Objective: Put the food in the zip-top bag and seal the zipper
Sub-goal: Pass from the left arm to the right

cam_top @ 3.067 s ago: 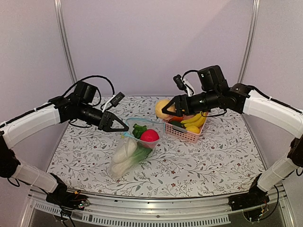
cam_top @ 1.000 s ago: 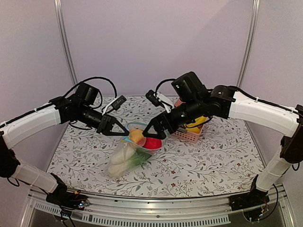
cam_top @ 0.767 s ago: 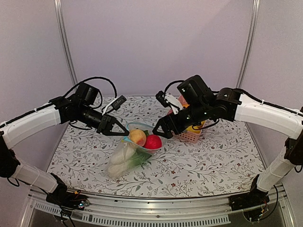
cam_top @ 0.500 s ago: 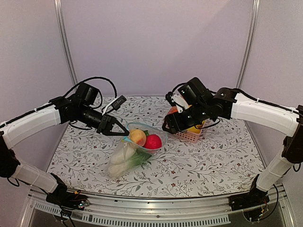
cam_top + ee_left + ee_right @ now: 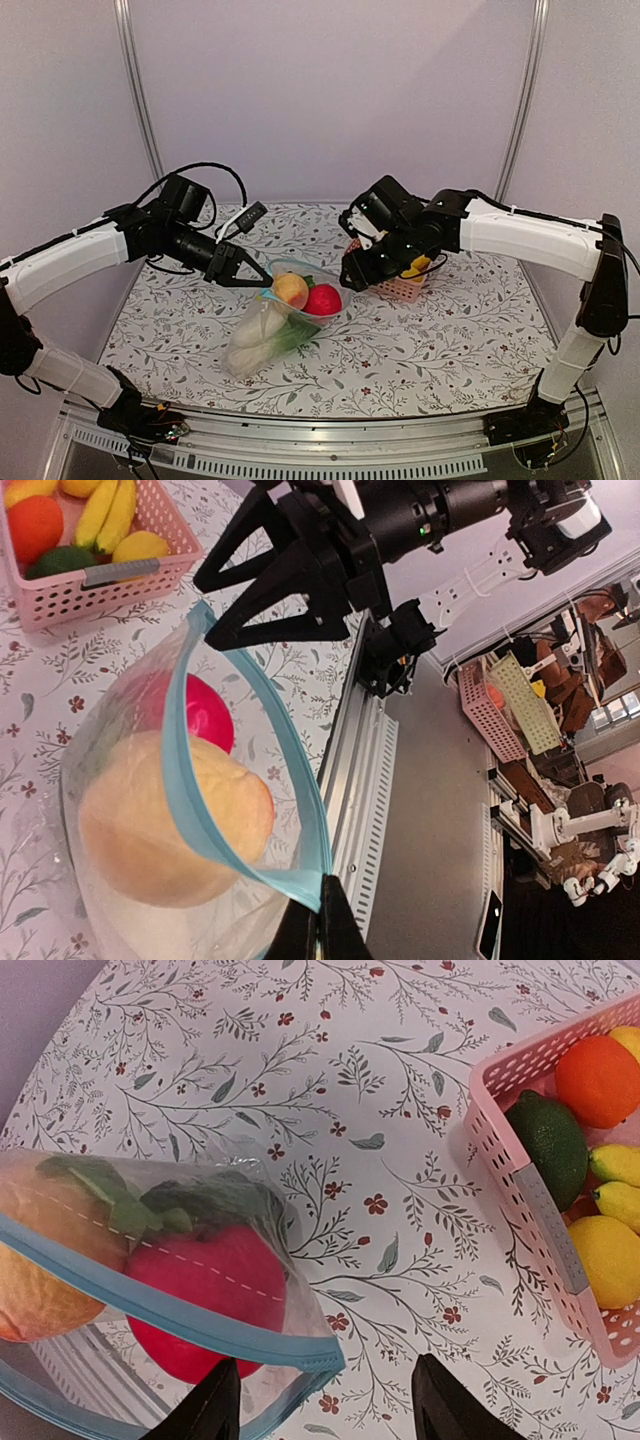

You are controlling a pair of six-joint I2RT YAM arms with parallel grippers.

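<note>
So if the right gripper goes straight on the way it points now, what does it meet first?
Probably the zipper corner of the zip-top bag, which lies between its open fingers; the red fruit sits just behind. Depth is unclear.

Open zip-top bag (image 5: 240,362) with bok choy (image 5: 262,328), red fruit (image 5: 322,299), peach fruit (image 5: 291,290)

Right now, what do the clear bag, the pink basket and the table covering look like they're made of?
The zip-top bag: thin clear plastic film, glossy, crinkled, contents showing through. The pink basket: rigid moulded plastic, matte, perforated walls. The table covering: probably printed cloth or vinyl, flat floral pattern; texture too fine to tell.
</note>
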